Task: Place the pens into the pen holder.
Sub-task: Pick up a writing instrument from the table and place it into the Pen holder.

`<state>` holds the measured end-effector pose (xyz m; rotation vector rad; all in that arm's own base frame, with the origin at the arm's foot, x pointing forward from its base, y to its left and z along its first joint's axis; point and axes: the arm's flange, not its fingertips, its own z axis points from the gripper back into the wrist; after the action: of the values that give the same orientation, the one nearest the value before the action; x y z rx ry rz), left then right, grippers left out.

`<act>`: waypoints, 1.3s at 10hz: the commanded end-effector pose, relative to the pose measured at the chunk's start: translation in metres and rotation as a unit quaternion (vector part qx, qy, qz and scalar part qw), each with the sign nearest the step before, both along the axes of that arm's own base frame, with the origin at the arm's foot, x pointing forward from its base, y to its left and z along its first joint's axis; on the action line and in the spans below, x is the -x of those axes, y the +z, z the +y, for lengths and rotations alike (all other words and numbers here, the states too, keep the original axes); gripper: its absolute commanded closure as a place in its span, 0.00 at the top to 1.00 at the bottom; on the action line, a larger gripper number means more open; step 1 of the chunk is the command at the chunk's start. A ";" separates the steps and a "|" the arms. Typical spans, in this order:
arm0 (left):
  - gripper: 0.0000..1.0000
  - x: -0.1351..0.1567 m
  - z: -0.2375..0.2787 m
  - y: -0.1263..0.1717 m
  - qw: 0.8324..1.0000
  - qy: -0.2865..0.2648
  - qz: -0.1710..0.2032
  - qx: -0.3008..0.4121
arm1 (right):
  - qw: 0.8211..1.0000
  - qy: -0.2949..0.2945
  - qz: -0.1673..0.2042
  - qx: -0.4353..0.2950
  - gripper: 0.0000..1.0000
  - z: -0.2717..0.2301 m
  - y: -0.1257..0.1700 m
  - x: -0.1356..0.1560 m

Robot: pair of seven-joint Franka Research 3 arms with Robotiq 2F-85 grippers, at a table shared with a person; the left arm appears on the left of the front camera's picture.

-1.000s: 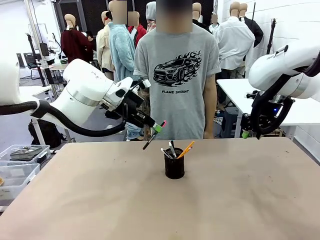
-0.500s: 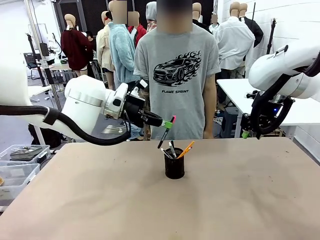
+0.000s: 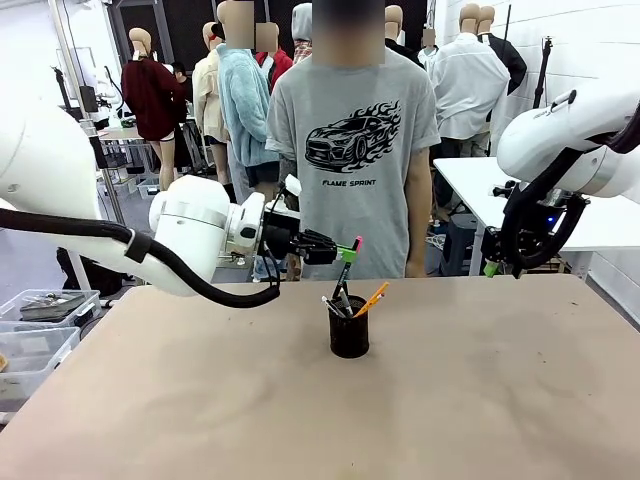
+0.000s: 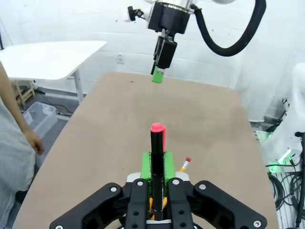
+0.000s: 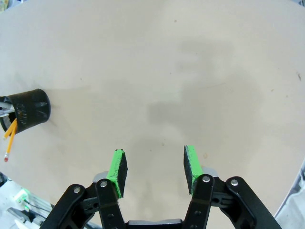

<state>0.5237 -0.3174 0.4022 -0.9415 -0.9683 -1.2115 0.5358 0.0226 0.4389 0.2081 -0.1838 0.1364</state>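
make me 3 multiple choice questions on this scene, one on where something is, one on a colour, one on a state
1. Where is the pen held by the left claw?
A. flat on the table
B. just above the pen holder
C. in the person's hand

2. What colour is the held pen's top end?
A. red-pink
B. blue
C. white

3. How is the right claw?
A. shut on a pen
B. shut on nothing
C. open

Answers: 1 B, its tip hangs over the pen holder rim; 2 A, the left wrist view shows the cap; 3 C, its pads stand apart over the bare table.
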 end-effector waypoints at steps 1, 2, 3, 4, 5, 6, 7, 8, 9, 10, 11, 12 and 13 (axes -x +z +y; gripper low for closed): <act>0.00 -0.014 -0.007 -0.009 1.000 0.008 -0.022 0.016 | 1.000 0.006 -0.001 -0.010 0.61 -0.001 -0.001 -0.001; 0.00 -0.015 -0.008 -0.014 0.999 0.008 -0.021 0.025 | 1.000 0.006 -0.001 -0.010 0.61 -0.001 -0.001 -0.001; 0.00 -0.016 -0.009 -0.019 1.000 0.004 -0.011 0.027 | 1.000 0.006 -0.001 -0.010 0.61 -0.001 -0.001 -0.001; 0.00 -0.015 -0.009 -0.022 1.000 0.008 -0.006 0.029 | 1.000 0.006 -0.001 -0.010 0.61 -0.001 -0.001 -0.001; 0.00 -0.015 -0.007 -0.024 0.999 0.009 0.000 0.034 | 1.000 0.006 -0.001 -0.010 0.61 -0.001 -0.001 -0.001; 0.00 -0.014 -0.006 -0.027 0.999 0.017 0.008 0.039 | 1.000 0.006 -0.001 -0.010 0.61 -0.001 -0.001 -0.001; 0.00 -0.012 -0.005 -0.031 0.999 0.023 0.011 0.043 | 1.000 0.006 -0.001 -0.010 0.61 -0.001 -0.001 -0.001; 0.00 -0.011 -0.004 -0.036 0.999 0.027 0.007 0.042 | 1.000 0.006 -0.001 -0.010 0.61 -0.001 -0.001 -0.001; 0.00 -0.014 -0.004 -0.042 0.999 0.031 0.013 0.038 | 1.000 0.006 -0.001 -0.010 0.61 -0.001 -0.001 -0.001; 0.00 -0.015 -0.005 -0.049 0.999 0.029 0.020 0.039 | 1.000 0.006 -0.001 -0.010 0.61 -0.001 -0.001 -0.001; 0.00 -0.014 -0.006 -0.053 0.999 0.031 0.025 0.030 | 1.000 0.006 -0.001 -0.010 0.61 -0.001 -0.001 -0.001; 0.00 -0.009 -0.004 -0.048 0.999 0.032 0.013 0.035 | 1.000 0.006 -0.001 -0.010 0.61 -0.001 -0.001 -0.001; 0.00 -0.004 -0.004 -0.046 0.999 0.026 0.011 0.036 | 1.000 0.006 -0.001 -0.010 0.61 -0.001 -0.001 -0.001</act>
<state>0.5378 -0.3224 0.3548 -0.9869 -0.9680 -1.1127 0.5358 0.0226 0.4388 0.2081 -0.1837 0.1364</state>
